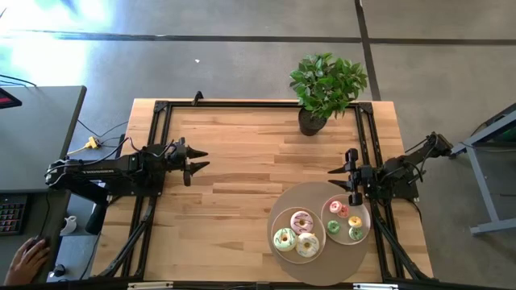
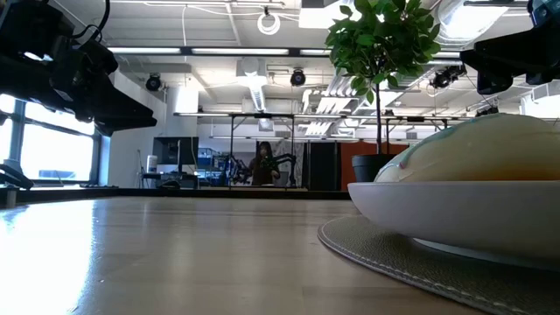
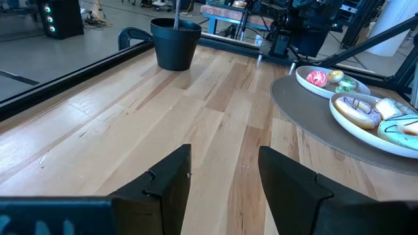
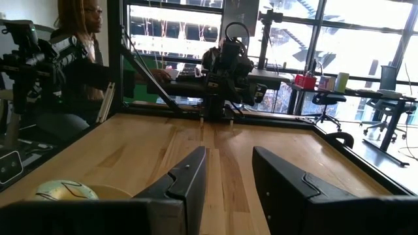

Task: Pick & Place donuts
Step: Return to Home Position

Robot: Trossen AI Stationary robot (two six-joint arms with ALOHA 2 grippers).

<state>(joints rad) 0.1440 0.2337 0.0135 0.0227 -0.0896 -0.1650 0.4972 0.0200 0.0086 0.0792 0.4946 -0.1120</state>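
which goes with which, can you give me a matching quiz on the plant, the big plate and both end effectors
1 plant
2 big plate
3 left end effector
4 right end effector

a holds three big donuts
b open, near the small plate
c far edge of the table
d open, at the left side

Pairs: 1-c, 2-a, 3-d, 4-b

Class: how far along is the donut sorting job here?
Done: three big iced donuts lie in the left beige plate, five small iced donuts in the right beige plate. In hand: nothing; left arm and right arm sit at the table's sides, jaws open, empty. Left: no loose donut shows on the wooden table.
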